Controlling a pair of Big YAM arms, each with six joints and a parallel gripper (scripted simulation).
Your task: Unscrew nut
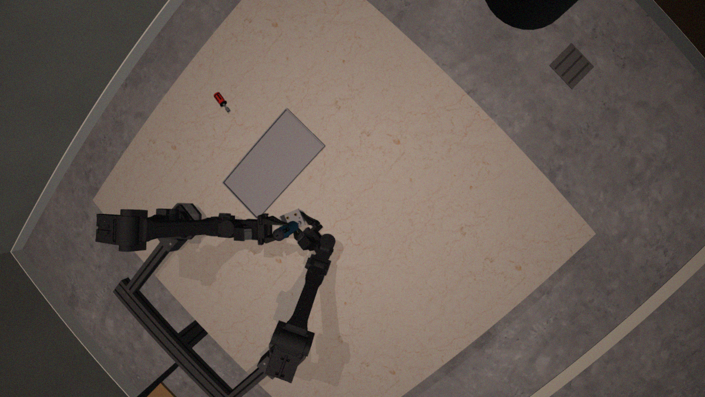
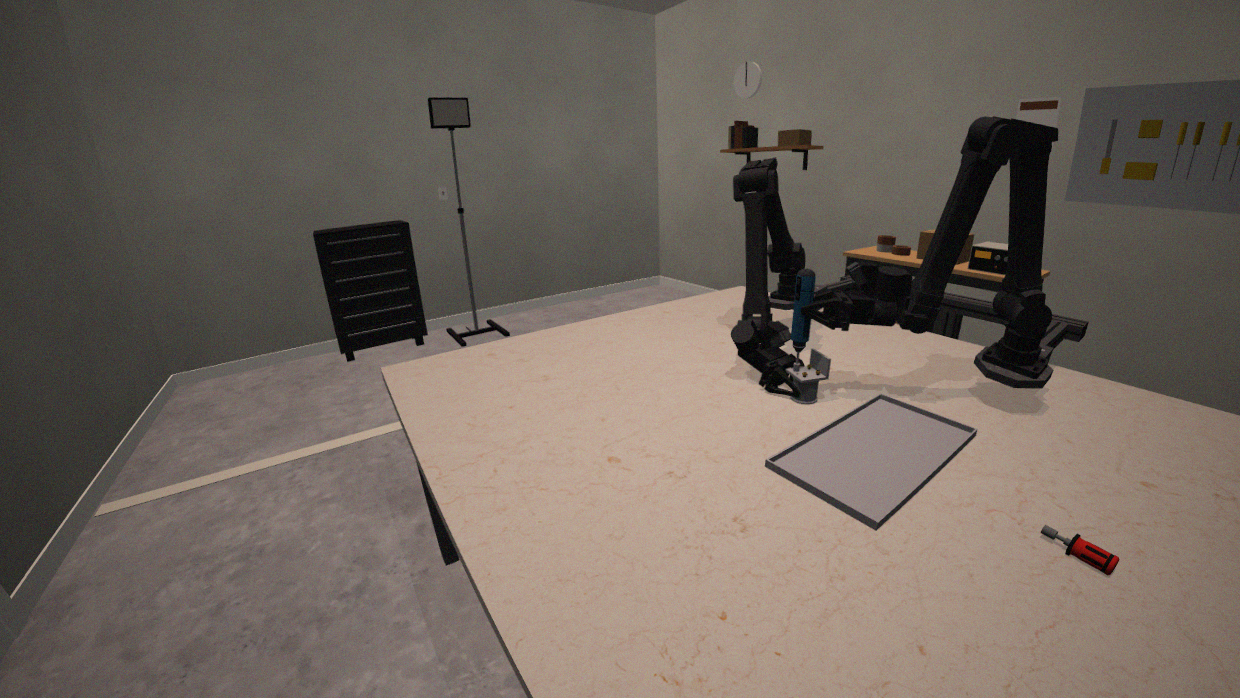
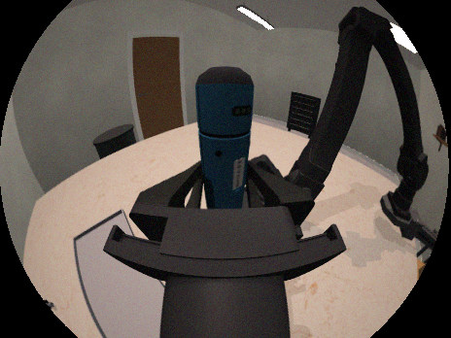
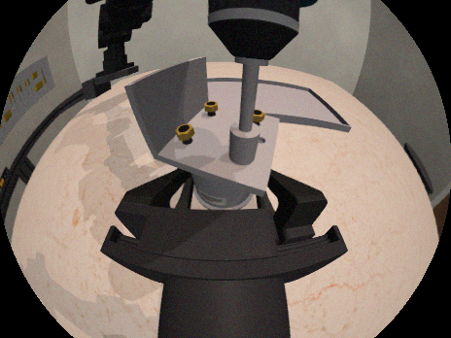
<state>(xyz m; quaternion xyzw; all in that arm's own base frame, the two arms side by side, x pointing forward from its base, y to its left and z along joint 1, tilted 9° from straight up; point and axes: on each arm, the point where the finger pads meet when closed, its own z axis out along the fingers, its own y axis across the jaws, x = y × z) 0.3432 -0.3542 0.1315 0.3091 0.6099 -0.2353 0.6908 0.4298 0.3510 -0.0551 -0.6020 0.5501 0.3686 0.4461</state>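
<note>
From where I stand, the joint module [image 2: 806,391] [image 4: 221,191] is upright on the worktop [image 1: 419,197] [image 2: 650,520] [image 3: 335,272] [image 4: 340,204], near the grey tray [image 1: 273,162] [image 2: 872,459] [image 3: 117,277] [image 4: 296,99], with the bracket [image 1: 294,215] [image 2: 821,364] [image 4: 167,97] on top. The right hand [image 1: 305,224] [image 2: 791,387] [image 4: 224,166] has its fingers on both sides of the module, seemingly bracing it, though its tips are hidden. The left hand [image 1: 280,227] [image 2: 811,317] [image 3: 224,166] holds the blue nut driver [image 1: 286,230] [image 2: 803,303] [image 3: 225,112] [image 4: 253,29] nearly upright, its socket [image 2: 797,365] [image 4: 242,148] low over one corner of the bracket. Any nut inside is out of sight. Three brass nuts [image 4: 185,131] [image 4: 211,107] [image 4: 258,116] sit raised at the other corners, so the covered one is probably the target.

Pressing here is off centre: if the right hand's hold slackened, the loose module could tip or twist with the turning socket. A leaning driver could slip off the nut or drag the bracket. Lifting too soon would leave the nut partly threaded; stopping with the socket round it would also fail. Lifting crookedly could knock a neighbouring nut or shift the bracket.
</note>
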